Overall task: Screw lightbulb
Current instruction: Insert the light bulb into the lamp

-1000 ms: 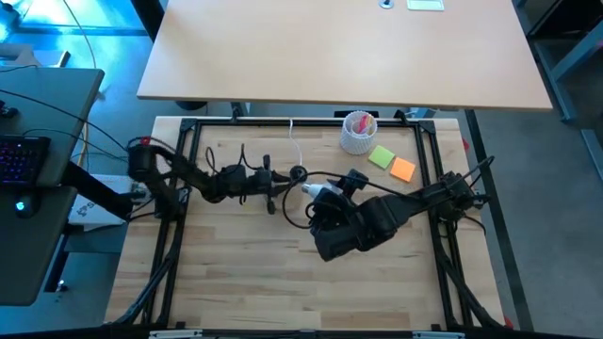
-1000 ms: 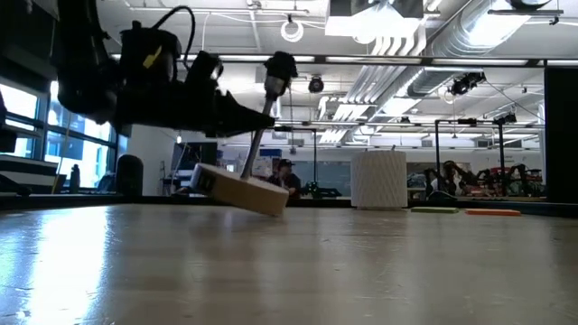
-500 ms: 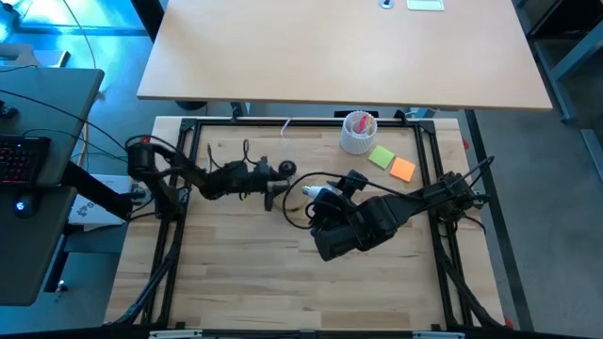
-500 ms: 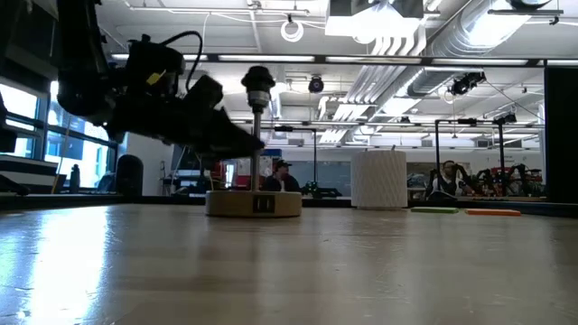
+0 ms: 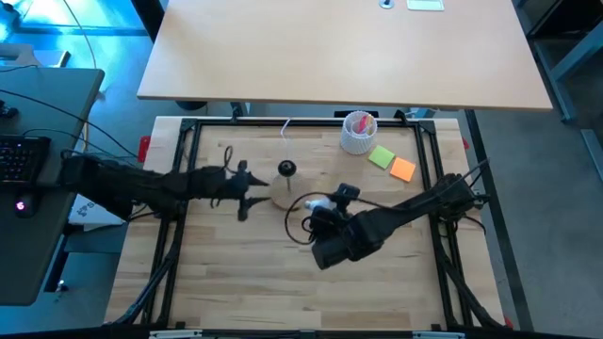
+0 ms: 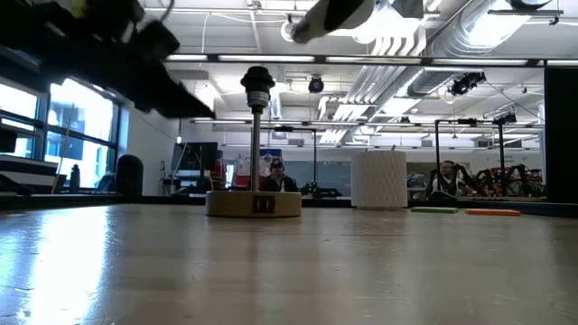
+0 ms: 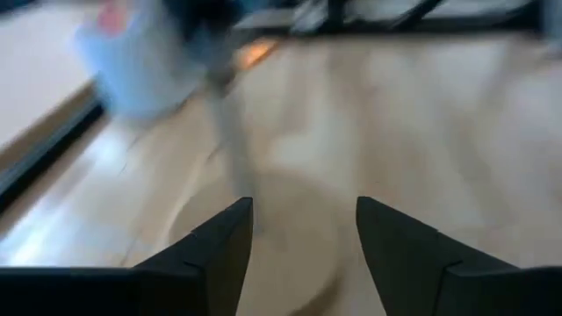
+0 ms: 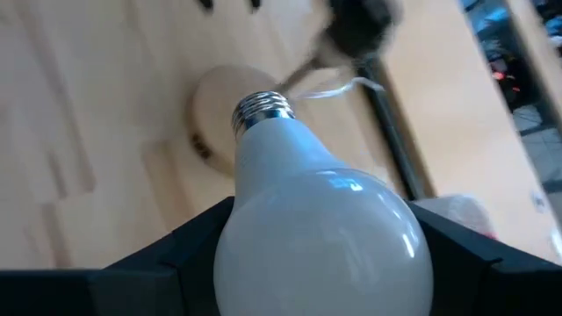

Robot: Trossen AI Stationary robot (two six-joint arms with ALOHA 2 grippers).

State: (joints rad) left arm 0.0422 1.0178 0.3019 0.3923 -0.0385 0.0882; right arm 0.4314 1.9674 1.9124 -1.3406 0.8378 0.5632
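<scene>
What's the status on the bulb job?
Right gripper shut on the lightbulb, screw base aimed at the wooden lamp stand. Left gripper open, beside the stand. Socket upright, empty. Nothing in the way.

Wooden table [image 5: 245,273] with lamp stand [image 5: 283,191], white cup [image 5: 358,141], two sticky notes [image 5: 392,163].

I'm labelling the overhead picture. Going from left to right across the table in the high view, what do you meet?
Left gripper, open → round wooden lamp stand with black socket → white lightbulb in the right gripper → white perforated cup → green sticky note → orange sticky note.
</scene>
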